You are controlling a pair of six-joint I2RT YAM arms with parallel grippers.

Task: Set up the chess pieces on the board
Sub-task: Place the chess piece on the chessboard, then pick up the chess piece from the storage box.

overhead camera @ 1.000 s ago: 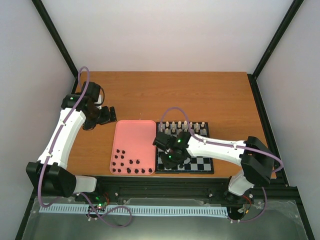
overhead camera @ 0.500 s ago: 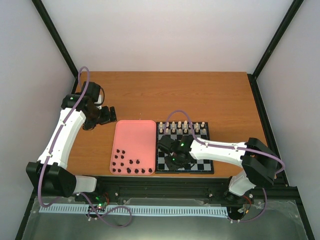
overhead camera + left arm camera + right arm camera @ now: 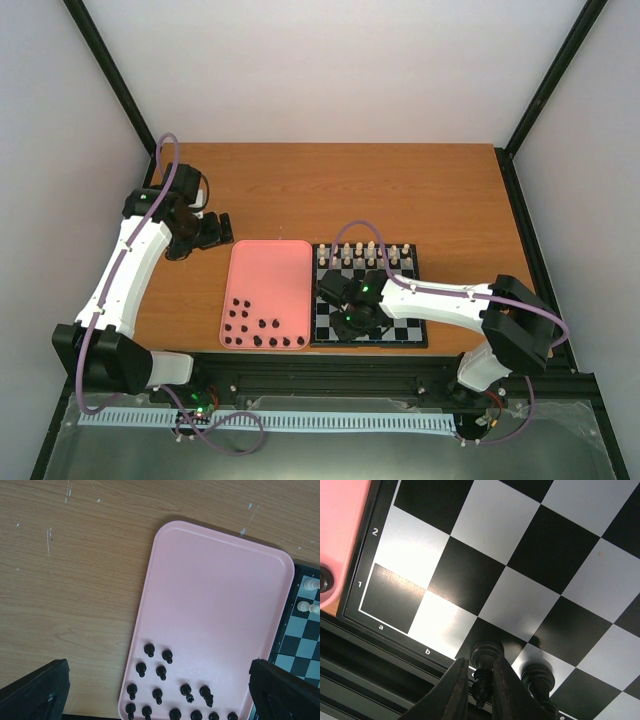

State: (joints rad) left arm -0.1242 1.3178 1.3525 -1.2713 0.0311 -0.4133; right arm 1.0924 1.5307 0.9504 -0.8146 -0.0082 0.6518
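My right gripper (image 3: 481, 667) is shut on a black chess piece (image 3: 486, 652), whose base is on or just above the black square c1 in the near row of the board (image 3: 485, 515). A second black piece (image 3: 538, 675) stands next to it on d1. In the top view the right gripper (image 3: 345, 318) is over the board's (image 3: 402, 331) near left part. Several black pieces (image 3: 262, 335) lie at the near end of the pink tray (image 3: 265, 270). My left gripper (image 3: 215, 230) is open and empty over bare table left of the tray; its view shows those pieces (image 3: 161, 671).
Cream-white pieces (image 3: 360, 252) stand in the board's far rows. The pink tray (image 3: 215, 595) lies flush against the board's left rim (image 3: 300, 630). A black frame rail (image 3: 380, 375) runs along the table's near edge, just past the board.
My right gripper has moved only slightly, with the black piece in it. The left arm has not moved.
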